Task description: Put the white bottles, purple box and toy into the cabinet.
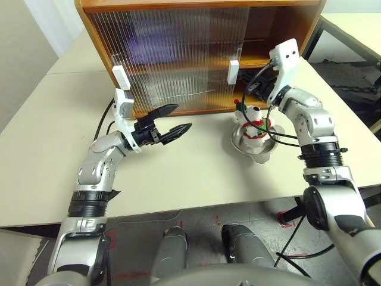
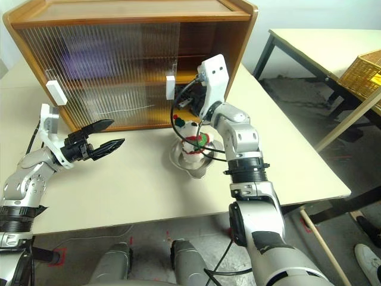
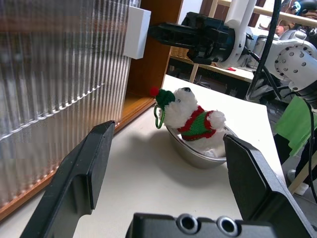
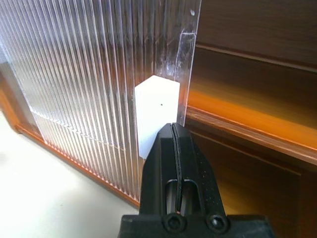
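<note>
The toy point(image 1: 252, 121), a white plush bear with a red-and-green scarf, lies in a shiny steel bowl point(image 1: 255, 145) in front of the cabinet point(image 1: 196, 7). The cabinet's ribbed doors cover its left and middle, and its right end stands open. My right gripper point(image 4: 173, 128) is shut, its tips right at the white handle point(image 4: 155, 110) on the door's edge. My left gripper point(image 1: 177, 119) hovers open over the table, left of the bowl, pointing at the toy point(image 3: 190, 116). A purple blur point(image 1: 143, 43) shows through the door on the upper shelf. The white bottles are hidden.
A second white handle point(image 1: 121, 76) sits on the door at the left. The tabletop point(image 1: 190, 173) runs to a front edge near me. To the right stand another table point(image 2: 321, 42) and a wicker basket point(image 2: 364, 70).
</note>
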